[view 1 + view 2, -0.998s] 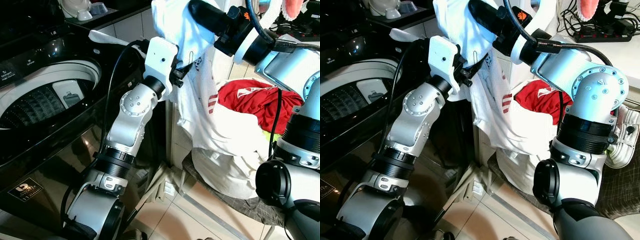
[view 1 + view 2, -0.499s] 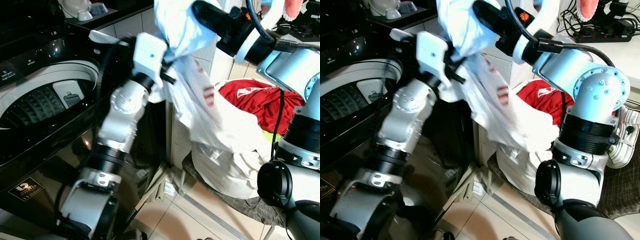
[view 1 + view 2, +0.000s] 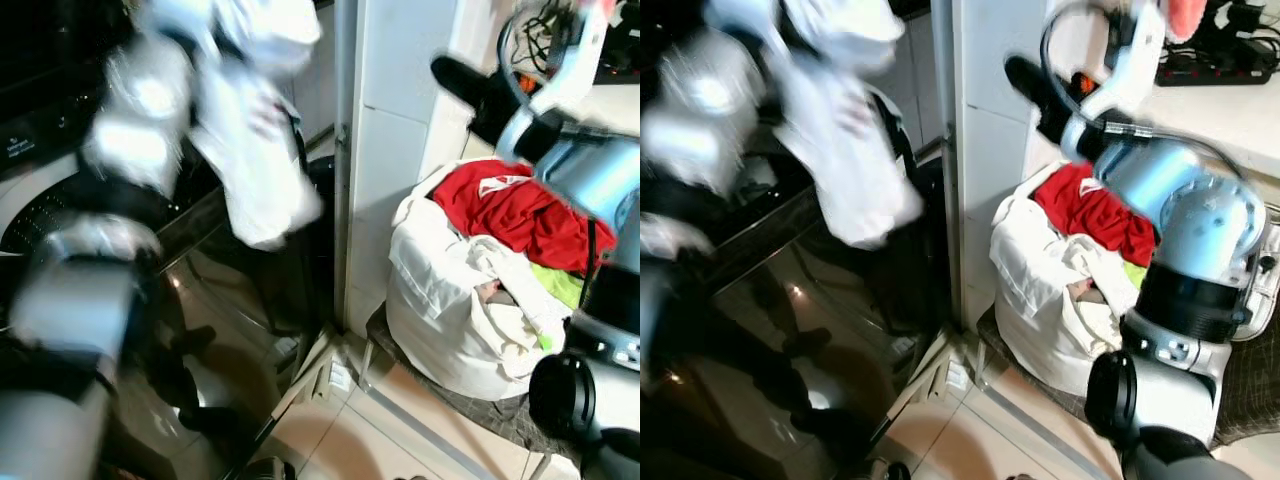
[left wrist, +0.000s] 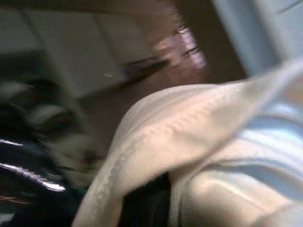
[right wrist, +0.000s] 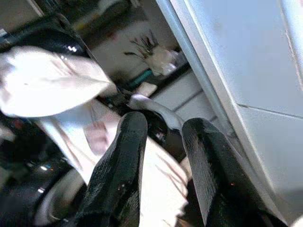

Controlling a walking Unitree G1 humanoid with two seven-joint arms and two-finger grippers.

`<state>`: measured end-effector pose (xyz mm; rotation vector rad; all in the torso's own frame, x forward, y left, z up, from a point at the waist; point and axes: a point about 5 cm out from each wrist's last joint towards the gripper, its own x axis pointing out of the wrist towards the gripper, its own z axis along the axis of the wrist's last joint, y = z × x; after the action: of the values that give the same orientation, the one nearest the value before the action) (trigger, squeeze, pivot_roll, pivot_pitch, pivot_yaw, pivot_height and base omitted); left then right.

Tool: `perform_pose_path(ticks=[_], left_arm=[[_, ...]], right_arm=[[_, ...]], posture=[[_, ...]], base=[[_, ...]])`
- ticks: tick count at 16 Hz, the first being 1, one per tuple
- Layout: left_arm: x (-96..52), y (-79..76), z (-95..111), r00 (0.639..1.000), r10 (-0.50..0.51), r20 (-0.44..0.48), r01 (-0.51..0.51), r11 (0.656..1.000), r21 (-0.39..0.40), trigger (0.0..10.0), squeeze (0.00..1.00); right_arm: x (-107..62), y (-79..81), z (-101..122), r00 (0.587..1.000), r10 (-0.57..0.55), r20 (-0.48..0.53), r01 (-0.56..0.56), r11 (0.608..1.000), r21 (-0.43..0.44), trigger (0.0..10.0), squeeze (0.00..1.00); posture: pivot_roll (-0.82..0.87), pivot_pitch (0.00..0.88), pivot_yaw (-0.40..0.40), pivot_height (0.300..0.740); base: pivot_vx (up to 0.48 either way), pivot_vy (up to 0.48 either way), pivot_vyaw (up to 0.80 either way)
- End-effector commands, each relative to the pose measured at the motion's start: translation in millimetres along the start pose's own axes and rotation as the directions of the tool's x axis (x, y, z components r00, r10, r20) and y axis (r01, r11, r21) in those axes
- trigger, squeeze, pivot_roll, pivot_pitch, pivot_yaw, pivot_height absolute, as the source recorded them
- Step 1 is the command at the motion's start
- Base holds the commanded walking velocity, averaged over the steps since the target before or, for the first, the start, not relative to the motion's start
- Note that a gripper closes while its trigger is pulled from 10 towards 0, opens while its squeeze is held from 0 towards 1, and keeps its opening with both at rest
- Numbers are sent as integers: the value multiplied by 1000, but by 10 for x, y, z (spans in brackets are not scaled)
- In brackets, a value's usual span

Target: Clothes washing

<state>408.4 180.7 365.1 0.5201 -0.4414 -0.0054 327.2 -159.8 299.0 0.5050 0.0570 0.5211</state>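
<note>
Left arm [image 3: 110, 180] swung from beside laundry bag to over washing machine [image 3: 40, 190]; heavy motion blur, left claw itself not discernible, its grip cannot be told. White shirt [image 3: 255, 150] went with it, now hanging above machine's front edge, off bag; crumpled, faint red print, outline smeared. White laundry bag [image 3: 440, 300] on chair, red garment [image 3: 500, 205] on top. Right claw [image 5: 163, 170] released shirt, fingers parted, empty, near tiled wall above bag.

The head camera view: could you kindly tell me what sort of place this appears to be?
Likely a home laundry corner: a black top-loading washing machine, a white laundry bag stuffed with clothes including a red garment, and tiled walls.
</note>
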Motion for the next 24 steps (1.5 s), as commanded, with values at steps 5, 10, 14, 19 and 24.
perform_pose_path(ticks=[5, 10, 14, 19, 24], left_arm=[[-25, 580, -232, 929, 307, -205, -154, 827, 540, 0, 0], [-455, 130, -1173, 770, 171, -615, -67, 980, 189, 10000, 0], [-745, -180, -1540, 639, 41, -768, -153, 985, -75, 10000, 1000], [-772, -205, -1565, 621, -16, -784, -201, 963, -179, 10000, 1000], [-733, -145, -1522, 637, 1, -771, -197, 967, -162, 10000, 1000]], right_arm=[[-4, 483, -285, 972, 212, -103, -222, 971, -92, 10000, 0], [10, 601, -494, 954, 249, -165, -265, 961, -85, 10000, 0], [4, 664, -581, 942, 267, -206, -291, 952, -95, 10000, 0], [-50, 734, -649, 899, 342, -274, -382, 918, -105, 10000, 0], [-29, 689, -613, 908, 325, -267, -364, 925, -113, 10000, 0]], posture=[[-76, 0, 102, 740], [-73, 0, 97, 740], [-75, 0, 92, 740], [-63, 0, 83, 740], [-64, 0, 86, 740]], base=[[0, 0, 0], [0, 0, 0], [0, 0, 0], [0, 0, 0], [0, 0, 0]])
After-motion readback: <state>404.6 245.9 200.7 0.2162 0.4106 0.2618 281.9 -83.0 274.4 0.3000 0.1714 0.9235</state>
